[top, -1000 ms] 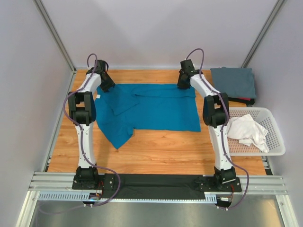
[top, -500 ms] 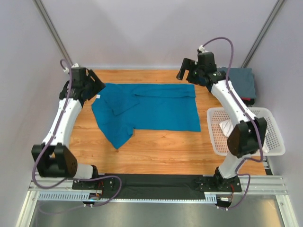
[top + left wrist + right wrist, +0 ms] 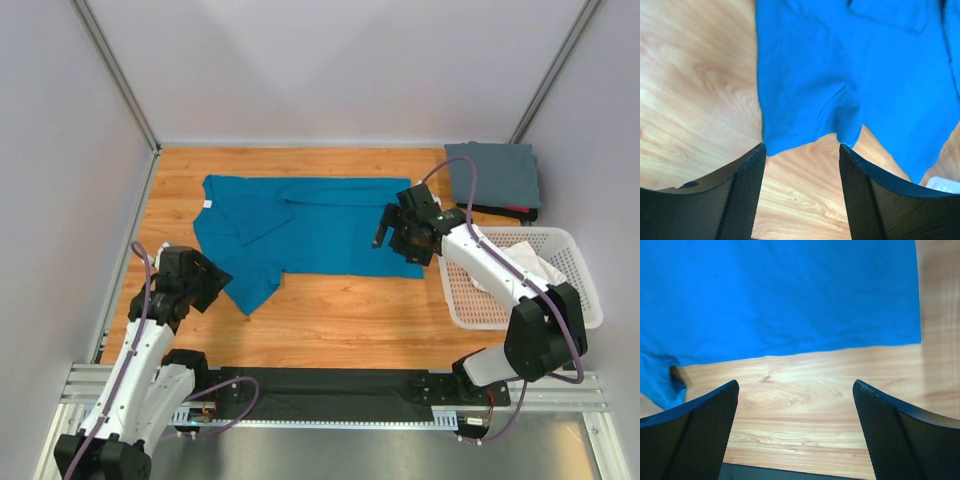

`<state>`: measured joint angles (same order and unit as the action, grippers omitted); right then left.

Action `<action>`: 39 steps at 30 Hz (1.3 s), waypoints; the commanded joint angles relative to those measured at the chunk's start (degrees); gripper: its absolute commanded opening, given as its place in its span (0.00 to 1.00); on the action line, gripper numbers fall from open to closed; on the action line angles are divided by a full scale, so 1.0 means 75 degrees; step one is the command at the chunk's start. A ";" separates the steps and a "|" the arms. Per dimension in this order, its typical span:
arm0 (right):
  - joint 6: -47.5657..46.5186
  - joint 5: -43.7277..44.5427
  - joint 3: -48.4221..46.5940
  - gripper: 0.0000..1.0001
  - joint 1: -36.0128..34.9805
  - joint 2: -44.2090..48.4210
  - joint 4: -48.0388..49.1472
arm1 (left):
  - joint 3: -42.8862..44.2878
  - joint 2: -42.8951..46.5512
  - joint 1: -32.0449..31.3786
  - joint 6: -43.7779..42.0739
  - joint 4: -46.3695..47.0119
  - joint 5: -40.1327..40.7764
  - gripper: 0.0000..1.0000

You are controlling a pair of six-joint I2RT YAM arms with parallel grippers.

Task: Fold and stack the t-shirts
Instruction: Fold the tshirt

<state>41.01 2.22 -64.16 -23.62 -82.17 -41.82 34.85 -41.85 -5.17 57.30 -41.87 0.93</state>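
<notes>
On the counter [image 3: 330, 310], the teal-blue t-shirt [image 3: 320, 225] lies spread at centre, a sleeve flopped inward and one corner trailing toward 7 o'clock. Both arms have released its far edge and dropped back to its near edge, likely for the next fold. The left gripper [image 3: 200, 282] and right gripper [image 3: 385, 228] gape, empty.

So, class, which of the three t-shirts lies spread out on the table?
The teal-blue t-shirt. The grey t-shirt sits folded at far right, and the white t-shirt is bunched in the basket.
</notes>
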 commanded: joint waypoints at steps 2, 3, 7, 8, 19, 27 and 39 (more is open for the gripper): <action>0.0999 0.0887 0.0514 0.97 -0.0203 -0.0235 -0.0506 | -0.0509 0.0177 -0.0704 0.1147 -0.0194 0.0588 0.66; 0.1093 0.0911 0.0643 0.97 -0.0203 -0.0235 -0.0297 | -0.0568 0.0119 -0.0856 0.1521 -0.0160 0.0695 0.66; 0.1527 0.1110 0.0903 0.97 -0.0203 -0.0188 0.0314 | -0.0861 -0.0139 -0.1536 0.2179 0.0109 0.1024 0.65; 0.1539 0.1192 0.0856 0.97 -0.0203 -0.0223 0.0361 | -0.0873 -0.0302 -0.1653 0.2285 0.0086 0.1210 0.64; 0.1083 0.1403 0.0340 0.99 0.0020 -0.0763 0.0151 | -0.1365 -0.1627 -0.2440 0.3036 0.0695 0.1482 0.61; 0.0883 0.1462 0.0047 0.98 0.0149 -0.0950 0.0034 | -0.1342 -0.2002 -0.2510 0.3130 0.1059 0.1458 0.53; 0.1152 0.1650 0.0398 0.98 0.0172 -0.1067 0.0021 | -0.1377 -0.2178 -0.2908 0.3575 0.0766 0.1634 0.40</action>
<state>48.25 12.40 -61.82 -22.61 -89.91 -42.52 24.71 -57.19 -26.52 82.46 -34.06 11.66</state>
